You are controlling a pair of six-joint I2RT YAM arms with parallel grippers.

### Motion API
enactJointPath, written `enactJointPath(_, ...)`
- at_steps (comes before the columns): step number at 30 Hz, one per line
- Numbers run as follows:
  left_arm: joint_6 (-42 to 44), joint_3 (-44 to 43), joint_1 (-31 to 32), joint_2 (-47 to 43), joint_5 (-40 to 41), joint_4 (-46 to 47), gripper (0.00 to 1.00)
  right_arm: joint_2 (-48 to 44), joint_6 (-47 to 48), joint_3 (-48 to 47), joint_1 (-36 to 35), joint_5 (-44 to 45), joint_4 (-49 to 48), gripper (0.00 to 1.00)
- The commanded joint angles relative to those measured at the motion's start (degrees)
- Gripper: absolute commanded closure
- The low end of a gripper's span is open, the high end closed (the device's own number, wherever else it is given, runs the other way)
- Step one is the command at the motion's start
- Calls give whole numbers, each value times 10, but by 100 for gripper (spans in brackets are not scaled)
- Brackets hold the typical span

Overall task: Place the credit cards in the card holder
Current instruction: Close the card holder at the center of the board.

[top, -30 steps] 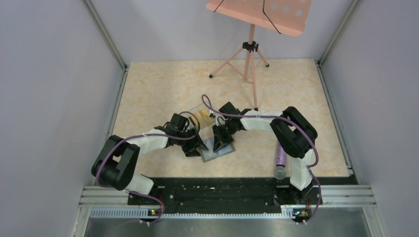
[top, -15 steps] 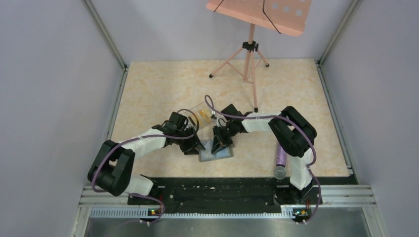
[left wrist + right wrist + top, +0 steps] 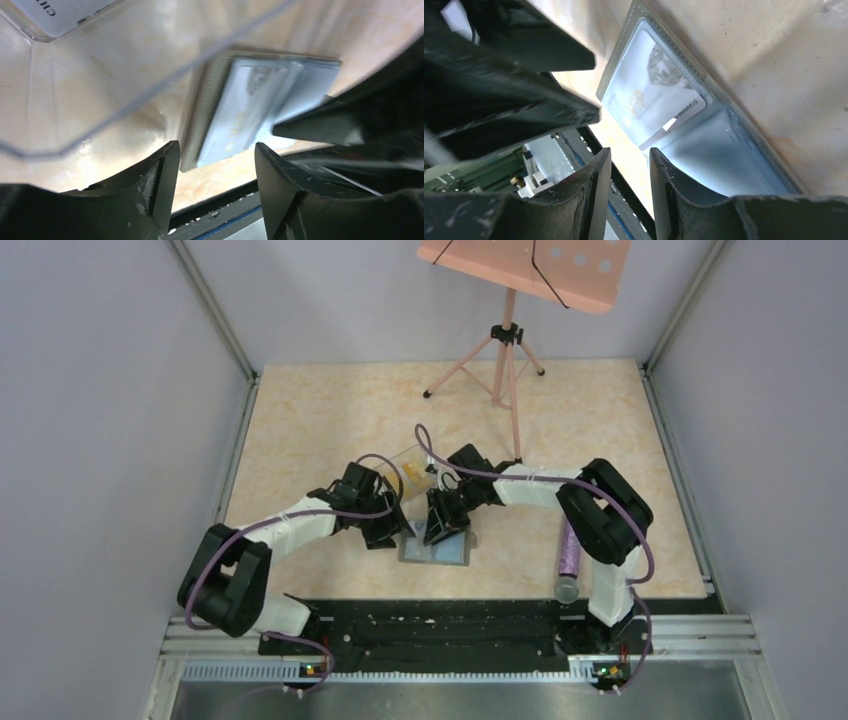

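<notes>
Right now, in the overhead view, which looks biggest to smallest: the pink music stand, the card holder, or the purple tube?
1. music stand
2. card holder and purple tube: too alike to rank, and the holder is partly hidden.

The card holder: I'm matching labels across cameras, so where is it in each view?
Top external: card holder, lying open, just below centre.
Left wrist: card holder at centre right, tilted.
Right wrist: card holder diagonal, upper centre to lower right.
Shared landmark: the pale card in its clear pocket, plain in both wrist views.
</notes>
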State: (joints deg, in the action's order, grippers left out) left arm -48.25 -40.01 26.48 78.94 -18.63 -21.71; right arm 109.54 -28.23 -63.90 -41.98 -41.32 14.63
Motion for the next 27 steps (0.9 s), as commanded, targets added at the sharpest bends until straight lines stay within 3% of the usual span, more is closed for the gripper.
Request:
enactJointPath(1,9,32,-7,42,-31,75,38,-52,41,-26,-4,45,46,65)
enactJointPath(8,17,32,-11,94,-71,129,38,-62,93,-2,3,149,117,73)
enactJointPath(11,16,29,-12,99,-96,154,40,-52,111,20,6,165,118,86)
enactJointPath(14,16,25,-12,78,-127,175,43,-31,120,30,7,153,108,93)
enactJointPath(22,13,11,-7,31,-213,196,48,-4,117,17,7,139,97,97)
enactJointPath(27,45,-27,3,56,-181,122,51,-7,112,8,10,126,96,95)
